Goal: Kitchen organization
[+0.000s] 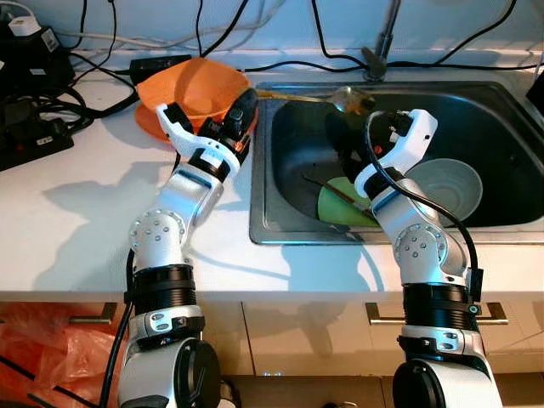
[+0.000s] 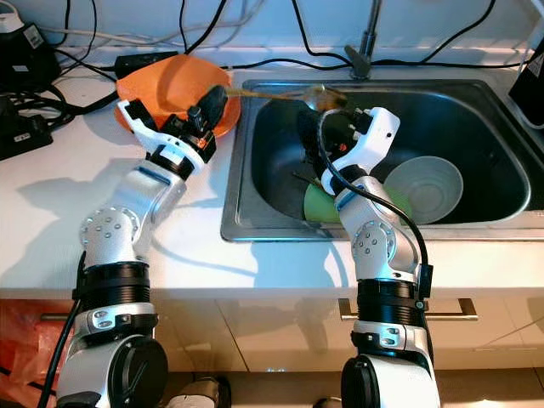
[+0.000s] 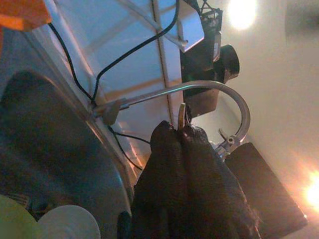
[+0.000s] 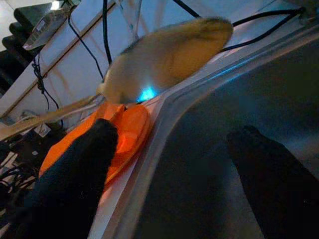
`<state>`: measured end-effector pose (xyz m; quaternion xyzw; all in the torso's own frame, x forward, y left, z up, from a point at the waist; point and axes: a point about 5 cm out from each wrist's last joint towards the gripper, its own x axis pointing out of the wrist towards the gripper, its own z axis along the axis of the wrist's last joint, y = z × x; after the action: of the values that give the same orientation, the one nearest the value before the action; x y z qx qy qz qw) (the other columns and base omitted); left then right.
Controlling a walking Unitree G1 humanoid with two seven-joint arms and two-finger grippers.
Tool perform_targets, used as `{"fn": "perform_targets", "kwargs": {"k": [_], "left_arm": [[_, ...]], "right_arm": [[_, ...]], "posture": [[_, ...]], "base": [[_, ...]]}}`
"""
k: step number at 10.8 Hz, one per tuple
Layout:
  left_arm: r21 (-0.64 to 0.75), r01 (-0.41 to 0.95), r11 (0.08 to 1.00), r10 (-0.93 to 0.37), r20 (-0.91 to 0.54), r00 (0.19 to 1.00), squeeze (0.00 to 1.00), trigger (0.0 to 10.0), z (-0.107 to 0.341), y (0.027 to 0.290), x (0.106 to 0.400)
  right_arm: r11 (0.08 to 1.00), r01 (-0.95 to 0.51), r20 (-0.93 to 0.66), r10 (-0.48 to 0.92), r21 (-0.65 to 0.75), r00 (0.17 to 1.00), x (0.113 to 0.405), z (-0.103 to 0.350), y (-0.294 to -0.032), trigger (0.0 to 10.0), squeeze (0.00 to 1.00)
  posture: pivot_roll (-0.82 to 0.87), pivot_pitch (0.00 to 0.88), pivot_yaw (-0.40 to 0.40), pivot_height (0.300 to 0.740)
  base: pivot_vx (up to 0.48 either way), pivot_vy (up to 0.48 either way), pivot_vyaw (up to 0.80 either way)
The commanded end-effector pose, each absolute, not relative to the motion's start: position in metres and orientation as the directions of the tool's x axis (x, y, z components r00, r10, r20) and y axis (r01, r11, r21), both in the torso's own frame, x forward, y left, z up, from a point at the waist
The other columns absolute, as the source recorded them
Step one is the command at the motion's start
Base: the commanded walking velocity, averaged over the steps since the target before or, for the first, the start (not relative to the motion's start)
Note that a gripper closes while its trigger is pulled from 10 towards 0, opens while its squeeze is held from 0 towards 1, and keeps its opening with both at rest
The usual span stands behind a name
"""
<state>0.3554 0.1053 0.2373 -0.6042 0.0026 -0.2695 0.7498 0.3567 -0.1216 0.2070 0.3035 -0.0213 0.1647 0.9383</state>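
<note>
Left claw [image 1: 245,109] raised at the far left corner of the sink [image 1: 510,228], just over the right edge of the orange bowl [image 1: 191,85]; fingers [image 3: 184,164] pressed together on the handle of a long spoon [image 1: 348,99]. Spoon held level along the far rim of the sink, handle at the left, bowl end pointing right, near the base of the faucet [image 1: 380,47]. In the left wrist view, a thin metal edge pokes out between the closed fingertips, with the curved faucet arching beyond.

Orange bowl sitting on the white desk [image 1: 93,221], just left of the sink, tilted on an orange plate beneath it.

Right claw [image 1: 344,140] held level above the sink, fingers [image 4: 75,184] spread apart, holding nothing, below the spoon's bowl end. In the right wrist view, spoon bowl floating blurred above and between the two dark fingers, orange bowl beyond the left one.

On the sink floor: green plate [image 1: 333,206] near the front wall, partly hidden by the right arm; a thin dark stick lying across it; pale bowl [image 1: 446,189] just right of it, upright.

Black cables and power adapters [image 1: 30,93] crowded at the far left of the desk. Orange plastic bag [image 1: 42,348] under the desk, lower left.
</note>
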Motion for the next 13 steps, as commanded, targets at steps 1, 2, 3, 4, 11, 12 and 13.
{"fn": "perform_targets", "kwargs": {"k": [1, 2, 3, 4, 11, 12, 13], "left_arm": [[-0.906, 0.408, 0.110, -0.408, 0.333, 0.850, 0.00, 0.0, 0.242, 0.105, 0.352], [-0.907, 0.407, 0.110, -0.404, 0.333, 0.852, 0.00, 0.0, 0.242, 0.106, 0.351], [-0.910, 0.398, 0.117, -0.393, 0.326, 0.860, 0.00, 0.0, 0.240, 0.108, 0.351], [-0.910, 0.395, 0.125, -0.386, 0.322, 0.865, 0.00, 0.0, 0.239, 0.110, 0.351], [-0.927, 0.358, 0.114, -0.363, 0.296, 0.883, 0.00, 0.0, 0.235, 0.109, 0.352], [-0.926, 0.366, 0.098, -0.375, 0.306, 0.875, 0.00, 0.0, 0.238, 0.105, 0.349], [-0.925, 0.370, 0.088, -0.377, 0.313, 0.872, 0.00, 0.0, 0.240, 0.103, 0.347]], "right_arm": [[0.744, -0.314, 0.148, 0.283, 0.590, 0.948, 0.359, 0.210, -0.122, 10.0, 1.00], [0.723, -0.320, 0.156, 0.286, 0.613, 0.945, 0.358, 0.210, -0.122, 10.0, 1.00], [0.689, -0.342, 0.186, 0.293, 0.639, 0.938, 0.358, 0.213, -0.123, 10.0, 1.00], [0.685, -0.352, 0.193, 0.301, 0.637, 0.934, 0.358, 0.214, -0.122, 10.0, 1.00], [0.412, -0.497, 0.385, 0.328, 0.763, 0.863, 0.347, 0.229, -0.121, 10.0, 0.00], [0.383, -0.486, 0.384, 0.315, 0.786, 0.868, 0.349, 0.228, -0.120, 10.0, 0.00], [0.348, -0.483, 0.385, 0.314, 0.803, 0.868, 0.352, 0.226, -0.119, 10.0, 0.00]], "posture": [[0.06, 0.103, 0.034, 0.740], [0.06, 0.103, 0.034, 0.740], [0.06, 0.101, 0.024, 0.740], [0.06, 0.098, 0.020, 0.740], [0.05, 0.110, 0.004, 0.740], [0.05, 0.111, 0.003, 0.740], [0.05, 0.113, 0.002, 0.740]], "base": [[0.000, 0.000, 0.00], [0.000, 0.000, 0.00], [0.000, 0.000, 0.00], [0.000, 0.000, 0.00], [0.000, 0.000, 0.00], [0.000, 0.000, 0.00], [0.000, 0.000, 0.00]]}}
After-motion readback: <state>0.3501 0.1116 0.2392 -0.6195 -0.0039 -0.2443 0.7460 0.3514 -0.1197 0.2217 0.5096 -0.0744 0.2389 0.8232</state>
